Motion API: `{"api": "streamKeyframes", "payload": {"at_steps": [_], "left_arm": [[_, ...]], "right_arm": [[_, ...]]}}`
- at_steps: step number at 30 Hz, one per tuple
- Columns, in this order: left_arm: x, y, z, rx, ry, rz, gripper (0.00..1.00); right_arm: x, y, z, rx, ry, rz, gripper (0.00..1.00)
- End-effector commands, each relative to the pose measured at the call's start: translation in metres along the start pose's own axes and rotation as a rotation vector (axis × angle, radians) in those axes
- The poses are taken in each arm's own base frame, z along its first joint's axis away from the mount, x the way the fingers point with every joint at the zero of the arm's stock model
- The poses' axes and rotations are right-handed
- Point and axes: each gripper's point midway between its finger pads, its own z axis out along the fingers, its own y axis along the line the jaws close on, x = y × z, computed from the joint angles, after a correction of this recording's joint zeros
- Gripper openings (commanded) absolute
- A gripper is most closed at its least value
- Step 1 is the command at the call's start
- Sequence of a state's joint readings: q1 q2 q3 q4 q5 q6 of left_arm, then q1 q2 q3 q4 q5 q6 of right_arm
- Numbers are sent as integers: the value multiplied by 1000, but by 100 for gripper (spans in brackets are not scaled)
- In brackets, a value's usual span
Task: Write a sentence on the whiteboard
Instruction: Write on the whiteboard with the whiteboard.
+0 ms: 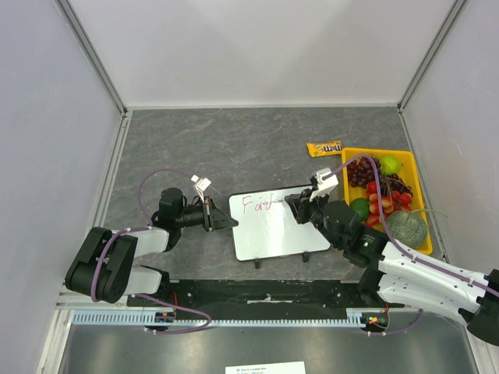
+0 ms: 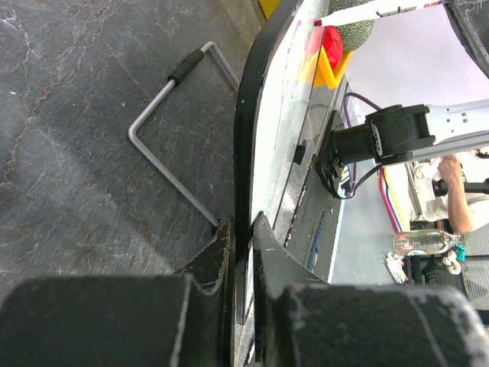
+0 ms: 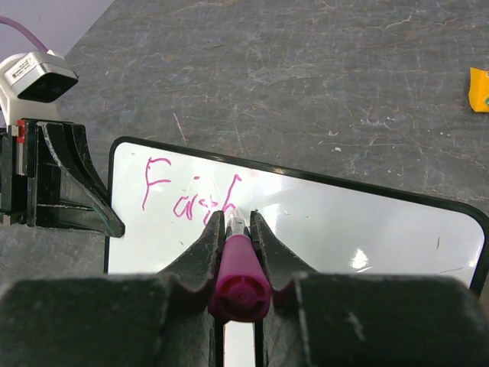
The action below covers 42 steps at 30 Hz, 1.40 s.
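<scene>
The whiteboard (image 1: 274,232) stands tilted on the grey table between the two arms. My left gripper (image 1: 231,224) is shut on its left edge; in the left wrist view the black frame (image 2: 247,138) runs between that gripper's (image 2: 241,226) closed fingers. My right gripper (image 1: 290,204) is over the board's upper middle, shut on a pink marker (image 3: 240,277). The marker's tip touches the white surface (image 3: 359,225) at the end of the pink lettering "Faith" (image 3: 186,196), the sentence's first word (image 1: 258,205). The tip itself shows at the fingertips.
A yellow tray (image 1: 374,150) of fruit stands at the right, with a yellow candy packet (image 1: 324,147) at its back left corner. A bent metal wire with a black sleeve (image 2: 164,145) is the stand behind the board. Grey walls close in the table.
</scene>
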State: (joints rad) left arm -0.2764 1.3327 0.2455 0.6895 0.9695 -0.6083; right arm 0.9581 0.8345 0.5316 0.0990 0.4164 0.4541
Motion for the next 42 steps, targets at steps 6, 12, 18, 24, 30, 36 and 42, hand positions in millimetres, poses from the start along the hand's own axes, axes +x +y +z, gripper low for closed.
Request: {"api": "streamKeyframes", "payload": {"at_steps": [6,12,18,24,30,36,42], "left_arm": [[-2,15,3,-65,-12,41,2],[-2,15,3,-65,-11,40,2],[-2,16,3,-68,-12,42,2],[-1,15,4,-65,-9,41,2],[-1,15,3,-66,-8,40,2],[-2,15,3,-64,-10,43,2],[-2,15,3,-65,-10,42,2]], "right_arm": [[18,-8,-6,12,50,2,0],[24,-6,-8,-6,62,14,0],[15,-5,-8,-7,35,20,0],[-27,9,-18,-60,-51,61,0],[-58,14,-26,-73,-109,59,0],[-57,13,-24,-68,-94,31,0],[-52,11,-20,-117,-49,38,0]]}}
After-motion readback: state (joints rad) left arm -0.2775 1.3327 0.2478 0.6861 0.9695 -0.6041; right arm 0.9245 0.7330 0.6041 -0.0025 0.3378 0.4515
